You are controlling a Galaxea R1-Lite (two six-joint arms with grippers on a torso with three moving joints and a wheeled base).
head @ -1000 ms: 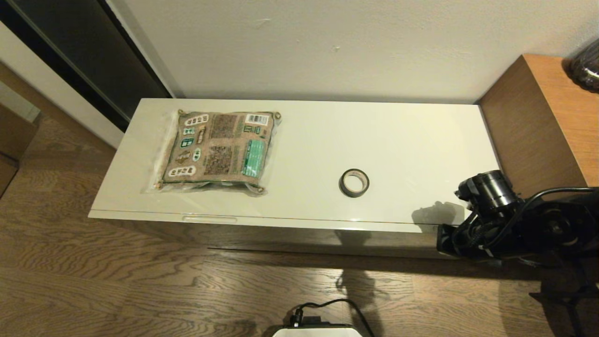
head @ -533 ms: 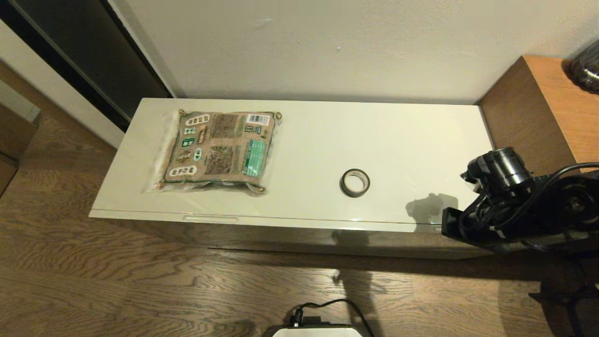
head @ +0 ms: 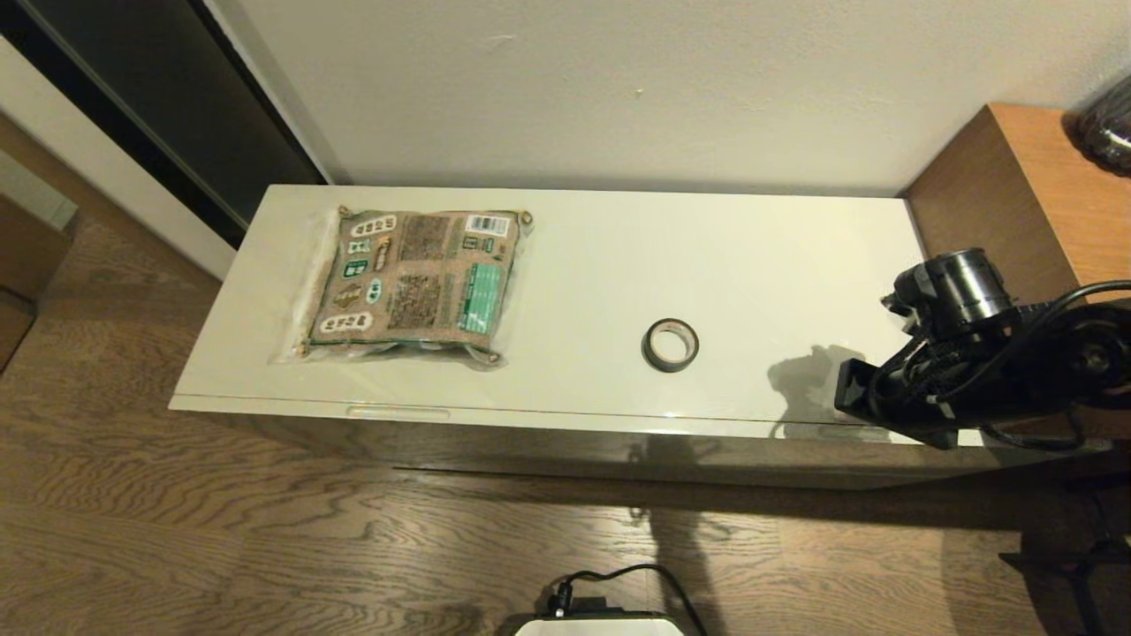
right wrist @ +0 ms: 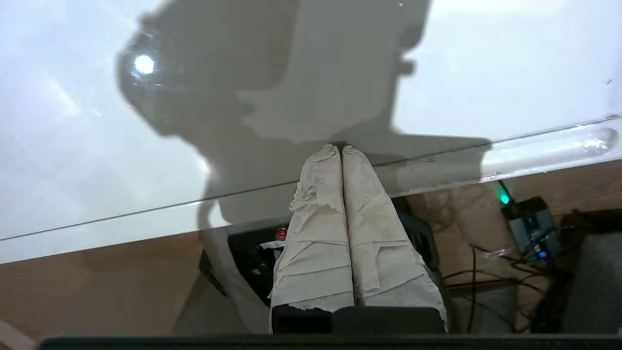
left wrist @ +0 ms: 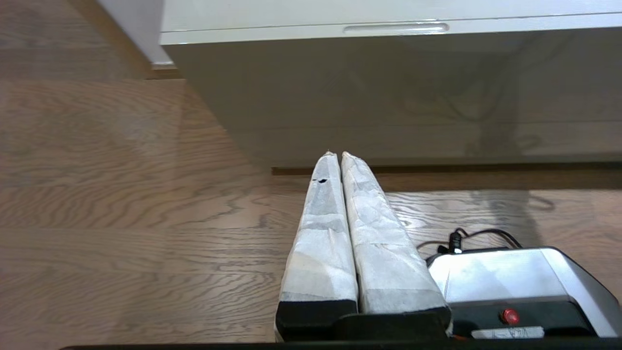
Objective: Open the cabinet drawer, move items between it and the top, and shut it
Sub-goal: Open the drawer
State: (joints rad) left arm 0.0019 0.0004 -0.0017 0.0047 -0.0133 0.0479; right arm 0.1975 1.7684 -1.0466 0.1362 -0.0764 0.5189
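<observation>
The cabinet drawer (left wrist: 388, 87) is closed, its cream-white face flush under the top (head: 751, 265). Its oblong recess (head: 397, 412) shows at the front left edge. The brown-and-green packet (head: 411, 283) lies flat on the top's left part. The dark tape ring (head: 670, 344) lies right of the middle. My right gripper (right wrist: 341, 147) is shut and empty, its tips over the top's front right corner, and its arm (head: 972, 371) reaches in from the right. My left gripper (left wrist: 335, 154) is shut and empty, low over the floor facing the drawer face. No tissue pack is in view.
A taller brown wooden unit (head: 1034, 221) stands against the top's right end with a dark object (head: 1104, 132) on it. A wall runs behind the top. My base (left wrist: 510, 277) with its cable sits on the wood floor in front.
My right arm has risen and moved in toward the wall, from below the front right corner to over it. Its shadow on the top has shifted. Packet and tape ring have not moved.
</observation>
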